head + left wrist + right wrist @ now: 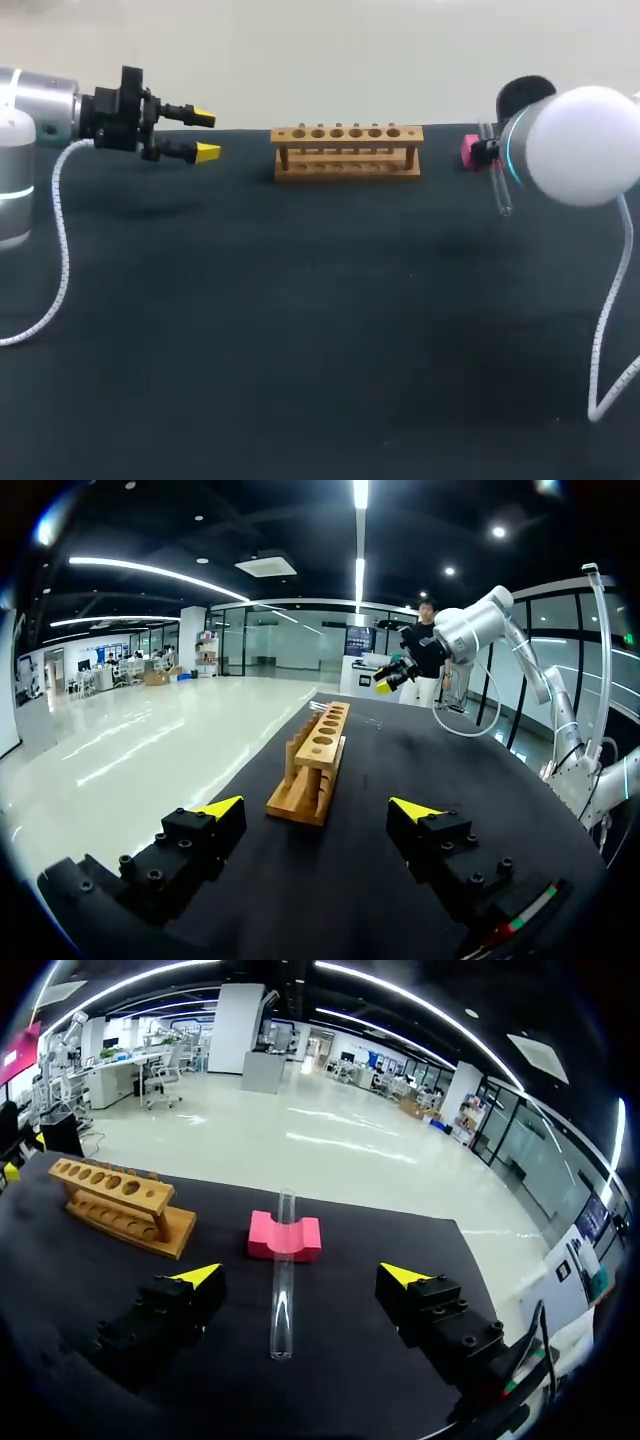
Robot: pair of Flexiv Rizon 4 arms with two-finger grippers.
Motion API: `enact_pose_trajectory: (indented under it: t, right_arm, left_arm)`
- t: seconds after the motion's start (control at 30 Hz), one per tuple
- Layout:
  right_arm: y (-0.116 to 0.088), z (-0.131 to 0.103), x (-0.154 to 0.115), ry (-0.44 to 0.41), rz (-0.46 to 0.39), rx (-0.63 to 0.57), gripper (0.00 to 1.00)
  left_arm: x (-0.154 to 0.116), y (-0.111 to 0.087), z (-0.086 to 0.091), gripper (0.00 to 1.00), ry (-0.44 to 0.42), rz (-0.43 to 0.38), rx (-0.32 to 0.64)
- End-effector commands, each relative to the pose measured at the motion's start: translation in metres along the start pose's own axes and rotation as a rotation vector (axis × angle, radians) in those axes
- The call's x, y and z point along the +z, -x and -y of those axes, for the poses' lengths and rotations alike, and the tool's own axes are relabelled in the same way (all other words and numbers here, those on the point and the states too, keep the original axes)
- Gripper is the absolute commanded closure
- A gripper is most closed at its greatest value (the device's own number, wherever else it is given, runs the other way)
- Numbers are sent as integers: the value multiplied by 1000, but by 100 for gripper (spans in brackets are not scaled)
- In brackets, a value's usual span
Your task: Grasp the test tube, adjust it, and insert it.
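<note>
The test tube [283, 1280] lies on the table's right side, its far end resting in the notch of a pink block [285, 1237] and its near end down on the black table [300, 330]. In the head view the test tube [500, 190] sits at about 3 o'clock from the wooden rack [347, 150], well apart from it, and its long axis runs nearly along the 12-to-6 line, the near end leaning a little toward 5. Take the right gripper [300, 1276] as the middle of a dial, with its two yellow-tipped fingers at 9 and 3. The tube then runs along 12 to 6, straight ahead between them and slightly nearer the 9 o'clock finger. The fingers stand wide apart and touch nothing, so they straddle the tube across its axis, which I judge suits a closing grasp once the gripper comes down. The right arm [585, 145] hangs over this spot and is by far the nearer. The left gripper [205, 135] hovers at 9 o'clock from the rack, empty and wide open, pointing toward 3 along the rack's length.
</note>
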State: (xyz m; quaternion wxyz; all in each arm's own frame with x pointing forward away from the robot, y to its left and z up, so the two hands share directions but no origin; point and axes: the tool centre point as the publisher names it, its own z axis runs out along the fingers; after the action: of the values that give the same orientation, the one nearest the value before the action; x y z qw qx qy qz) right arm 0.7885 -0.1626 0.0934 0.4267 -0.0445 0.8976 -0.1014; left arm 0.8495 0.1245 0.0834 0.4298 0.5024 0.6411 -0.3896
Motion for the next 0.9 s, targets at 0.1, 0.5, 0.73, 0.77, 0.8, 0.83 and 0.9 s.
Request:
enact_pose_trajectory:
  t: [0.1, 0.5, 0.73, 0.77, 0.8, 0.83, 0.9]
  right_arm:
    - [-8, -2, 15, 50, 115, 8, 0]
    - [-15, -4, 27, 181, 192, 81, 0]
    - [-17, -10, 34, 222, 210, 73, 0]
    - [-17, -11, 36, 226, 209, 74, 0]
    - [-18, -11, 37, 235, 208, 77, 0]
    - [-18, -12, 38, 240, 207, 80, 0]
    - [-19, -13, 42, 257, 204, 94, 0]
  left_arm:
    - [0, -1, -2, 0, -5, 2, 2]
    - [0, -1, -2, 0, -5, 2, 2]
    - [0, -1, -2, 0, -5, 2, 2]
    - [0, -1, -2, 0, -5, 2, 2]
    - [0, -1, -2, 0, -5, 2, 2]
    - [0, -1, -2, 0, -5, 2, 2]
    - [0, -1, -2, 0, -5, 2, 2]
